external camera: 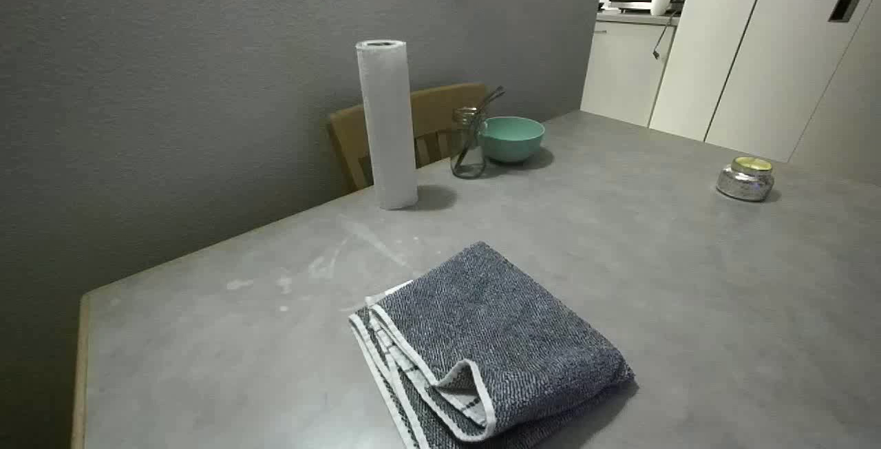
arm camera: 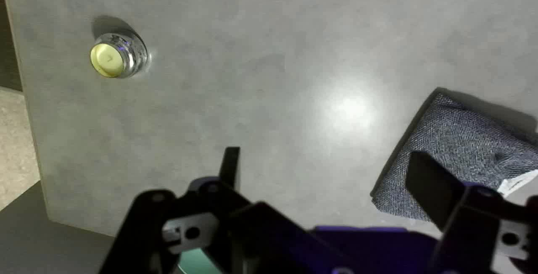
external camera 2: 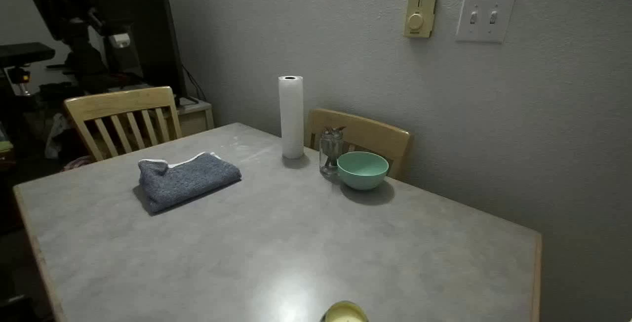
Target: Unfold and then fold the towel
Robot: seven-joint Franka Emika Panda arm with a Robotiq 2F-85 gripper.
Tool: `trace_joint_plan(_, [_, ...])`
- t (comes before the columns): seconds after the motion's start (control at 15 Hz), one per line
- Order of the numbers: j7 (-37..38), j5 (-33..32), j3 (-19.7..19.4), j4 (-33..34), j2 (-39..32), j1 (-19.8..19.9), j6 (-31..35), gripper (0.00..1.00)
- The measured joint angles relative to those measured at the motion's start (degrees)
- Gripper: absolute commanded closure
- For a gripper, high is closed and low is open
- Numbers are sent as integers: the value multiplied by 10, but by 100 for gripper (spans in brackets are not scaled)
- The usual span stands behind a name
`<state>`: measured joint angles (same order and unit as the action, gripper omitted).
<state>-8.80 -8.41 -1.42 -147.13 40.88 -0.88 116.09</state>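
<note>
The towel (external camera: 502, 318) is dark grey-blue terry cloth with white striped edges. In an exterior view it lies folded in layers on the grey table, near the front, with one white-edged corner curled up. It also lies folded at the left of the table in an exterior view (external camera 2: 190, 181). In the wrist view the towel (arm camera: 466, 148) is at the right, partly hidden behind the right finger and cut by the frame edge. My gripper (arm camera: 323, 154) is open, with its fingers wide apart and nothing between them but a view of the table. The gripper is out of one exterior view and at the upper left in the other.
A white paper roll (external camera: 387, 125), a glass jar with dark utensils (external camera: 469, 149) and a green bowl (external camera: 511, 139) stand along the wall side of the table (external camera: 206, 352). A silver candle jar (arm camera: 119, 55) is near the far edge. Wooden chairs (external camera 2: 123, 114) border the table.
</note>
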Motion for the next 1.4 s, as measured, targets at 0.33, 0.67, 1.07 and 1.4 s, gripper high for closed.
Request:
trace_joint_plan(0.33, [0,0,0,0,0,0,0,0])
trace_joint_plan(0.67, [0,0,0,0,0,0,0,0])
trace_joint_plan(1.07, [0,-4,2,2,0,0,0,0])
trace_joint_plan(1.4, [-14,-3,3,25,-51,-19,17,0])
